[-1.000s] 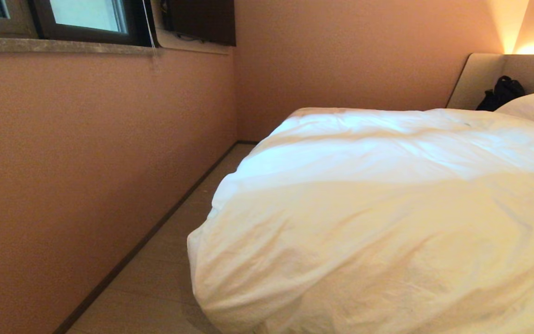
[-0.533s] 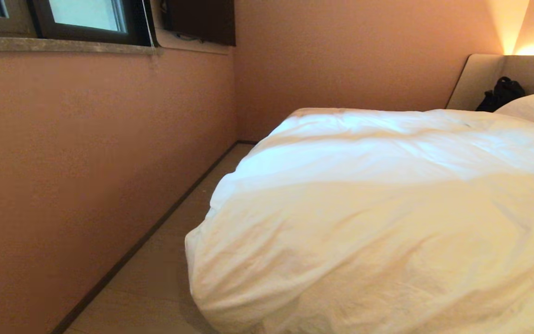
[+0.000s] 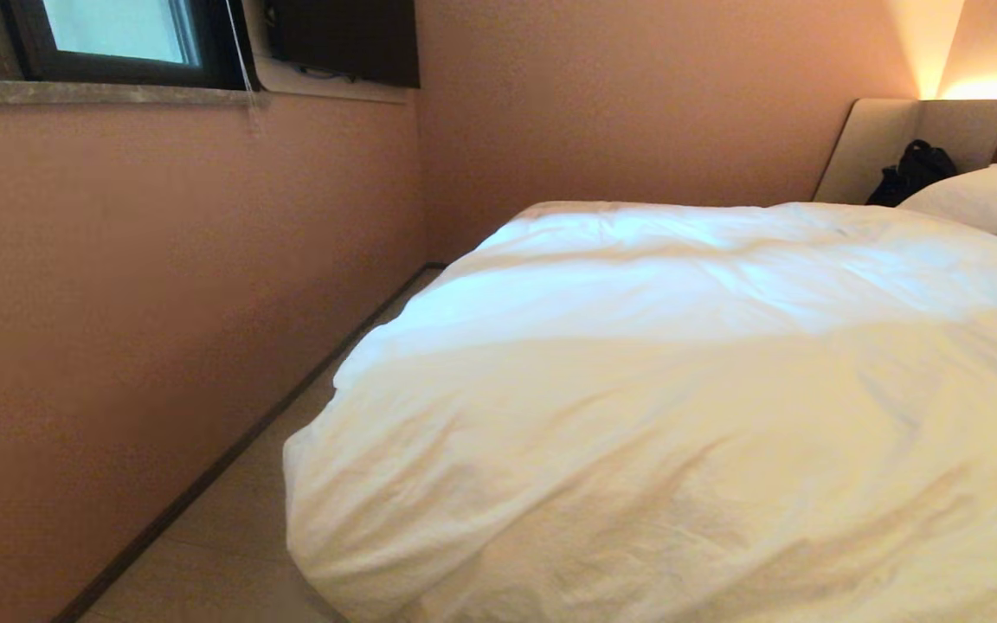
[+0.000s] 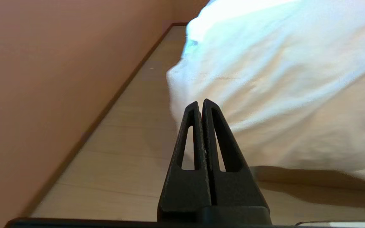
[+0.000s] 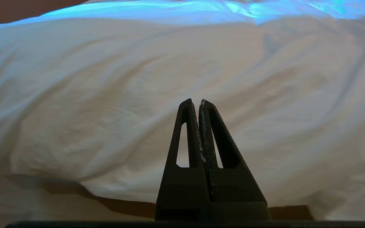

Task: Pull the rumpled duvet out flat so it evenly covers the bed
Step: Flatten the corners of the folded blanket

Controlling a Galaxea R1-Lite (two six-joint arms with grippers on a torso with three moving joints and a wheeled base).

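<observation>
Across the whole right and lower half of the head view sits the bed (image 3: 542, 210), and pretty much all you can see of it is the duvet (image 3: 680, 415). It's a big puffy white heap that bulges out over the near corner at lower centre and hangs down toward the floor (image 3: 230, 536) there. Lots of soft creases and a long ridge running across the middle, so it's not flat by any stretch. Whether it reaches evenly to the other sides I can't tell, those edges are out of frame.

Left third of the frame is just wall (image 3: 161, 285), with a strip of bare floor running between it and the bed. Window (image 3: 109, 35) is up in the upper left corner. Over at the upper right there's a bit of headboard (image 3: 871, 147), a pillow (image 3: 983, 195) poking out past the top of the duvet, and some dark bag-looking thing (image 3: 910, 173) propped against the headboard.

Neither arm shows in the head view. The left gripper (image 4: 200, 103) has its fingers pressed tight together, holding nothing, hanging over the floor just beside the drooping corner. The right gripper (image 5: 195, 102) is pinched closed too, empty, pointing at the duvet's side with a shadowed gap under the hem.

So progress-wise I'd say basically nothing's done yet. No grab, no pull. Everything's left: get hold of an edge, drag it out, smooth the lumps.
</observation>
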